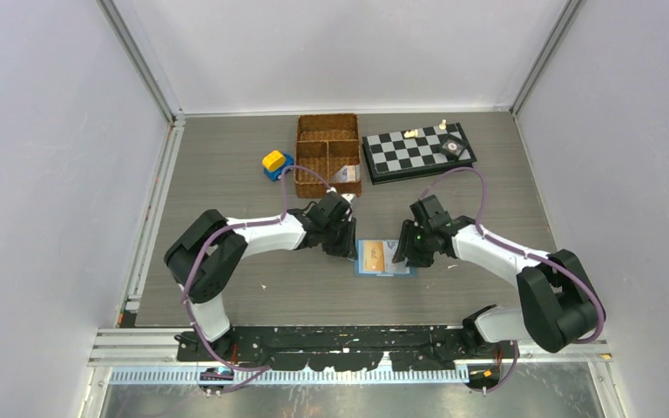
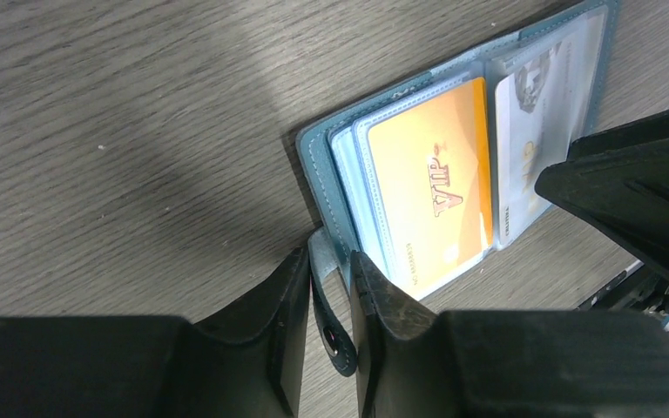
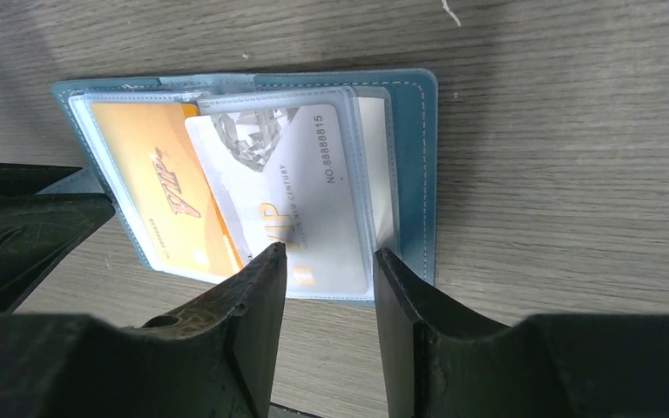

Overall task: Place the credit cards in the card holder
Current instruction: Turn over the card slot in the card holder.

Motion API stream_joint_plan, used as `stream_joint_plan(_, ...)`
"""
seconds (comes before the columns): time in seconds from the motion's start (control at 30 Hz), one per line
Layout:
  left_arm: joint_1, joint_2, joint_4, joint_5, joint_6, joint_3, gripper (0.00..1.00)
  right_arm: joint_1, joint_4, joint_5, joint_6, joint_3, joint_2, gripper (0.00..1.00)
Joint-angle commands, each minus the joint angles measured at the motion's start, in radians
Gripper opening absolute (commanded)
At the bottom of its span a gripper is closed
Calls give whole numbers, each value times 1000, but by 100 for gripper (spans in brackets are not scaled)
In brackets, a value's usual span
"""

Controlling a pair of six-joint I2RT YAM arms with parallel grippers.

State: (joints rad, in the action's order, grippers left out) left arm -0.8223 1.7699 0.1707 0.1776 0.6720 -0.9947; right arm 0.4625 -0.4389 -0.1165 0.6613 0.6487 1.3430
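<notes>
The teal card holder (image 1: pixel 385 259) lies open on the table between my two grippers. An orange-gold VIP card (image 2: pixel 431 187) sits in its left clear pocket and a white-grey VIP card (image 3: pixel 300 187) in its right one. My left gripper (image 2: pixel 329 257) straddles the holder's snap tab (image 2: pixel 335 309). Its jaws are narrowly apart; the curled tab brushes both fingers and slivers of table show beside it. My right gripper (image 3: pixel 331 252) is open over the near edge of the white-grey card, with nothing between its fingers.
A brown wicker divided basket (image 1: pixel 327 152) stands behind the holder with a pale flat item (image 1: pixel 345 175) in its near right compartment. A chessboard (image 1: pixel 416 152) with a few pieces lies to the right of it. A yellow-and-blue toy (image 1: pixel 274 163) sits left of the basket.
</notes>
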Motion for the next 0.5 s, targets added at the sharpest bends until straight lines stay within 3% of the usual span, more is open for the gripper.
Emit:
stream_joint_plan(0.0,3,24,-17,7,-8,-17,24,-1,52,-39,21,-20,11,46)
stream_joint_plan(0.37,3,29,0,-27,-5,-5,0,-65,118,-143,44,-73,-29,44)
stream_joint_plan(0.47,3,30,5,-36,-5,-3,0,-82,153,-196,51,-93,-42,43)
